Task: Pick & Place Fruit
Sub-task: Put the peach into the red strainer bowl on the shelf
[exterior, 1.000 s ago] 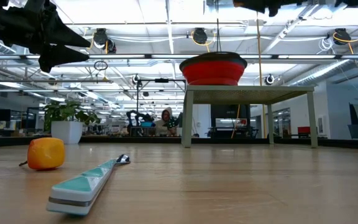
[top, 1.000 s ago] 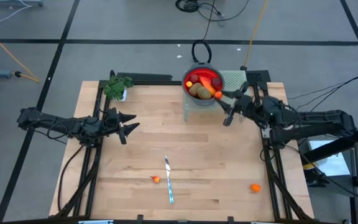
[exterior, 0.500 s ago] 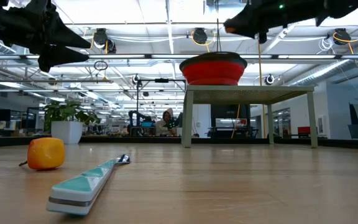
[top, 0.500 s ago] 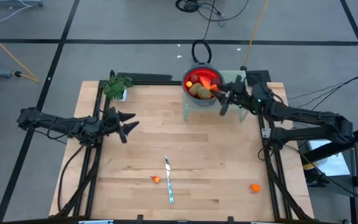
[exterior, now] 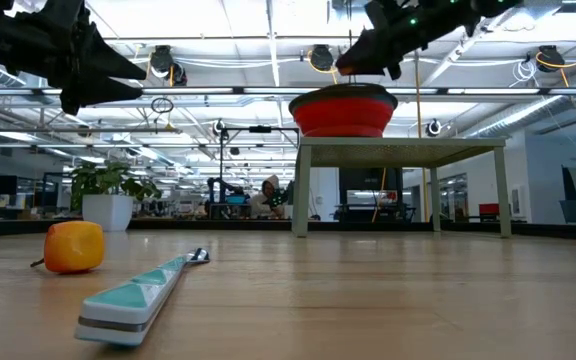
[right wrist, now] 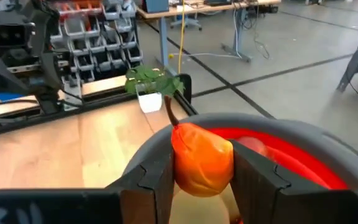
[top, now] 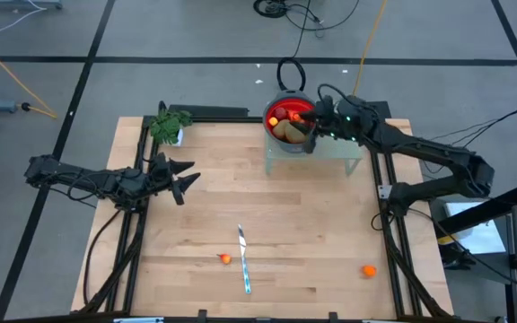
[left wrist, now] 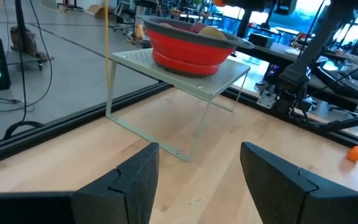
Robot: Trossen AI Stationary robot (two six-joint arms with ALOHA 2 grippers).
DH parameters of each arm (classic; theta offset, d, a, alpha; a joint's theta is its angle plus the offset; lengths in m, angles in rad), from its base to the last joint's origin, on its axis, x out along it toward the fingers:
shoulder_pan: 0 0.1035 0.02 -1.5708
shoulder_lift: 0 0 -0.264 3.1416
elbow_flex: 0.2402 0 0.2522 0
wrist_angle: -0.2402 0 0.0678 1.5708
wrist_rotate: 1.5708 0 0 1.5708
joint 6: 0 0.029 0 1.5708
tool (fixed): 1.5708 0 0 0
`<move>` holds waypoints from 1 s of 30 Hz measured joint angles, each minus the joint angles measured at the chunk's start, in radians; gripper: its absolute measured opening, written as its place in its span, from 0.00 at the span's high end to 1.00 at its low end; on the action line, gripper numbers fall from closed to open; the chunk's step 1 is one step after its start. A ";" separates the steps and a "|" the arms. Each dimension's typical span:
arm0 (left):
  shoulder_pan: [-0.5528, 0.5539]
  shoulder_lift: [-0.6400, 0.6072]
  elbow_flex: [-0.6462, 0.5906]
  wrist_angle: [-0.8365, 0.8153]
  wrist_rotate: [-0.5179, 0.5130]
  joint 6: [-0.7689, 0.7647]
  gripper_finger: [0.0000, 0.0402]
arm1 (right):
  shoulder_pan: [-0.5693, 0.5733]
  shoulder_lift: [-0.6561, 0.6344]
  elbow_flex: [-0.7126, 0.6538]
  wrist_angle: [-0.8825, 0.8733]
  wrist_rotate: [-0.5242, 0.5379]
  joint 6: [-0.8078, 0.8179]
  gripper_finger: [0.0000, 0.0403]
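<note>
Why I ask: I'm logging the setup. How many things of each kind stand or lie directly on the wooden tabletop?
small orange toy fruit pieces: 2
slim silver knife: 1
green leafy plant in a white pot: 1
pale wire stand: 1
Total: 5

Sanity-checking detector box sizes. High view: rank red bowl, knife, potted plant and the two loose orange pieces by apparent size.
1. red bowl
2. potted plant
3. knife, long but slim
4. orange pieces: both tiny, too alike to rank.
</note>
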 joint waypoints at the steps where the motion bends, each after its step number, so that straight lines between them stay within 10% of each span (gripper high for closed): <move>1: 0.000 0.000 0.000 -0.001 0.000 0.001 0.44 | -0.004 0.013 0.023 -0.024 0.000 -0.004 0.69; 30: 0.000 0.000 0.000 -0.005 0.000 0.019 0.44 | -0.039 0.117 0.204 -0.457 0.004 0.014 0.69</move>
